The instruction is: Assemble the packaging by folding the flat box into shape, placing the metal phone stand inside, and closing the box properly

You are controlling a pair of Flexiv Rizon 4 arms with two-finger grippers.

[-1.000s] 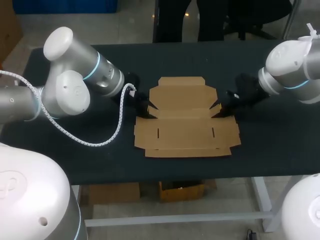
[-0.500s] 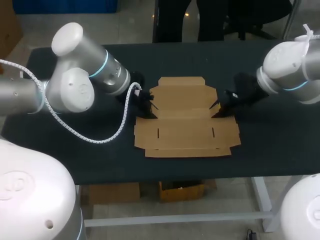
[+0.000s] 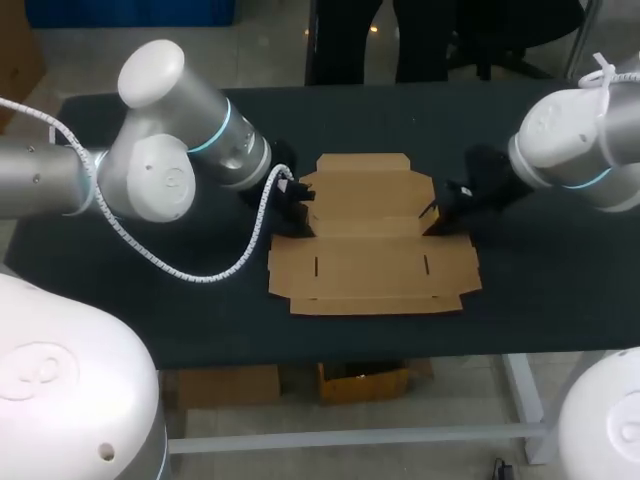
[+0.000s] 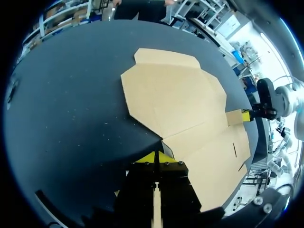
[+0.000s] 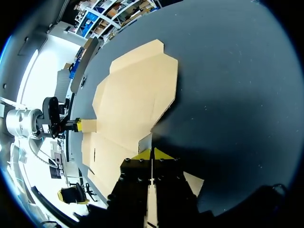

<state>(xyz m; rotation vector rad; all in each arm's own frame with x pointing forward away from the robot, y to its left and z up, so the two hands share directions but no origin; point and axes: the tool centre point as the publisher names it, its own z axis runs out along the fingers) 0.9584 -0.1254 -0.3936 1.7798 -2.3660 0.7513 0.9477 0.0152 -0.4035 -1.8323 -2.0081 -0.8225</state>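
Cardboard flat box (image 3: 372, 262) — left fingers (image 4: 148, 158) and right fingers (image 5: 161, 155) push up its side flaps.

A broad table (image 3: 540, 300) carries everything, its top black and matte, dusted with tiny pale flecks (plainest in the wrist views). Below the table's near edge runs a pale metal rail (image 3: 350, 437), joined to a pale leg (image 3: 522, 395) under the table's right end.

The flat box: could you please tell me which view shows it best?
The head view: the whole flat box lies in sight from above. Each wrist view shows it slanted from one side, its near edge hidden.
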